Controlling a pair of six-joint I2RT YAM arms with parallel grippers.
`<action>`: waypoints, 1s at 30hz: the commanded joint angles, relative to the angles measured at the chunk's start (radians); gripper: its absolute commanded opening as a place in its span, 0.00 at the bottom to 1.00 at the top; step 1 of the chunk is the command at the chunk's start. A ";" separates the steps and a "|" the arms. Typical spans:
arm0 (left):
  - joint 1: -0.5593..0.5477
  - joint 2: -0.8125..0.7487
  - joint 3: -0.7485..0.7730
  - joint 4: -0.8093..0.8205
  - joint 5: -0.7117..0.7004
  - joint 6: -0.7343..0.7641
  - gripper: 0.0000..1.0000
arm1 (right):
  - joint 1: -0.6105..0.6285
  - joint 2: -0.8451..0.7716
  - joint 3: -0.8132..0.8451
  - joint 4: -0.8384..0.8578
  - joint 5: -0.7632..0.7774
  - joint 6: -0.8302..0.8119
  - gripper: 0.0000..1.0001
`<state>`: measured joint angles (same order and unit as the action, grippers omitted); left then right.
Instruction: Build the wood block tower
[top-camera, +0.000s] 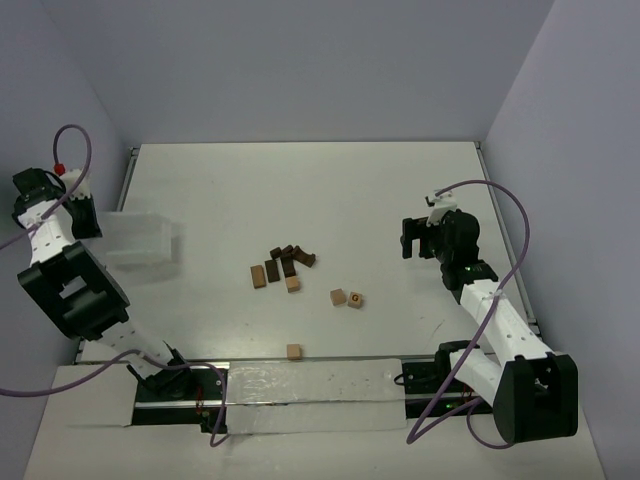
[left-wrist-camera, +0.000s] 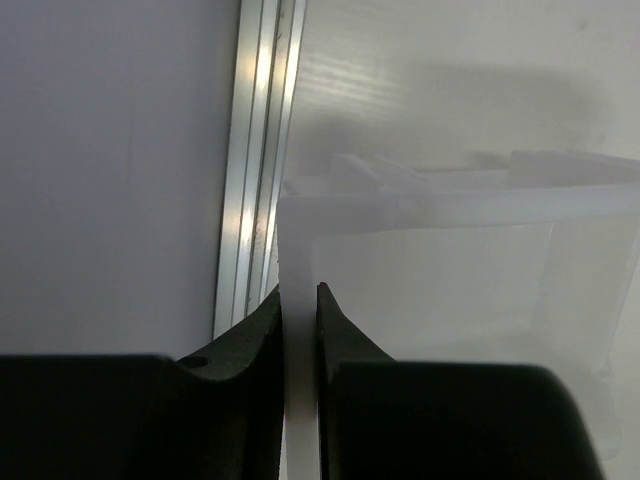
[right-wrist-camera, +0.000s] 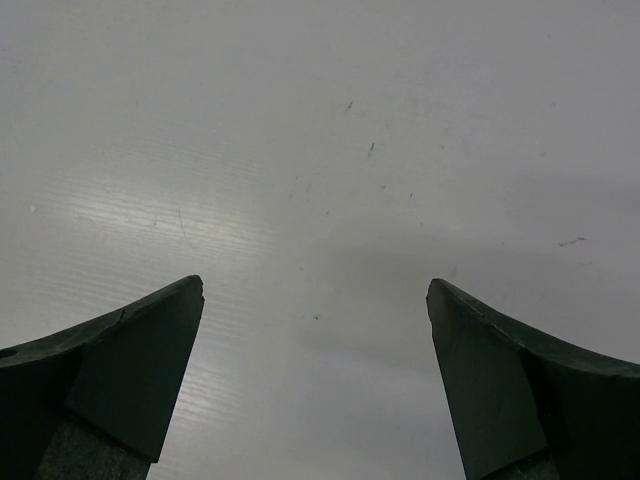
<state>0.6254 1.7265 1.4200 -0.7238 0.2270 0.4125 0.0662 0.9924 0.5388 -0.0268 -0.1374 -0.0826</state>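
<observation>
In wrist view only, left end effector pinches tray; right end effector spread.

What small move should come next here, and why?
Probably set the tray down on the table with the left arm and let go of it. The right jaws stand wide open over bare table, holding nothing, while the left jaws are shut on the wall of the white tray, away from all blocks.
</observation>
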 joint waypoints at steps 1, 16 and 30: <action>0.022 0.017 -0.059 0.048 0.038 0.092 0.06 | -0.007 -0.003 0.056 0.002 -0.005 0.006 1.00; 0.030 0.073 -0.164 0.162 0.003 0.137 0.24 | -0.008 0.005 0.056 -0.002 -0.004 0.006 1.00; 0.030 0.052 -0.114 0.132 -0.001 0.132 0.59 | -0.009 -0.001 0.059 -0.007 -0.015 0.012 1.00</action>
<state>0.6498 1.8172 1.2549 -0.5857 0.2024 0.5390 0.0662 0.9947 0.5388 -0.0319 -0.1427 -0.0814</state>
